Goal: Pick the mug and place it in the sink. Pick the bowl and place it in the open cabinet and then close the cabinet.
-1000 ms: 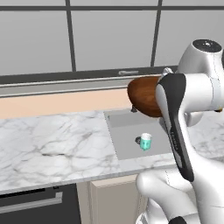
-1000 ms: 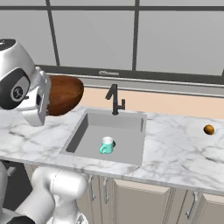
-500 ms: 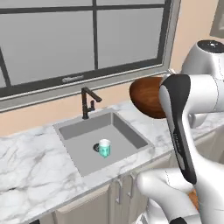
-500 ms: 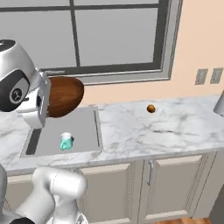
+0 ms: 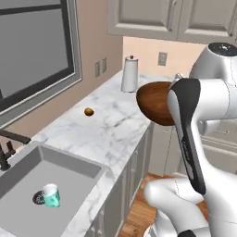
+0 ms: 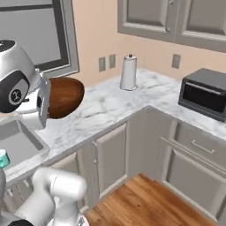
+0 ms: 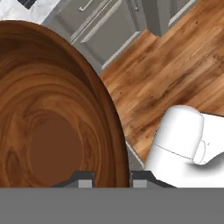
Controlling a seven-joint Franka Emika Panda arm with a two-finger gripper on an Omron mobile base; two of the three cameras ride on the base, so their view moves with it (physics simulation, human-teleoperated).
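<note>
The wide, dark reddish-brown wooden bowl (image 5: 155, 102) rides in the air, roughly upright, held at its rim by the two-finger gripper (image 7: 113, 178). In the hand view the two dark finger tips (image 7: 85, 179) stand either side of the bowl's rim, so the grip reads as a clamp on the rim wall. The small translucent teal-and-white mug (image 5: 51, 195) stands upright in the grey recessed sink (image 5: 69, 176), near the drain, so that part looks done.

Risks:
- A rim pinch on a wide, smooth bowl is thin. A quick swing or base turn could let it rotate in the fingers or slip out onto the wooden floor (image 6: 145, 201).
- The bowl sticks out sideways from the hand. On the way up to the beige upper cabinet (image 6: 167, 20) it could clip a door edge, the black microwave (image 6: 206, 93) or the white cylindrical canister with a dark knob (image 5: 130, 74).
- The open cabinet door is not clearly in sight here; the doors in view look shut, but I can't be sure from these angles.
- The small brown-orange round object (image 5: 89, 111) on the white marble counter (image 5: 115, 125) lies well apart from the arm, so low risk.

No brands, labels or readable writing anywhere.
</note>
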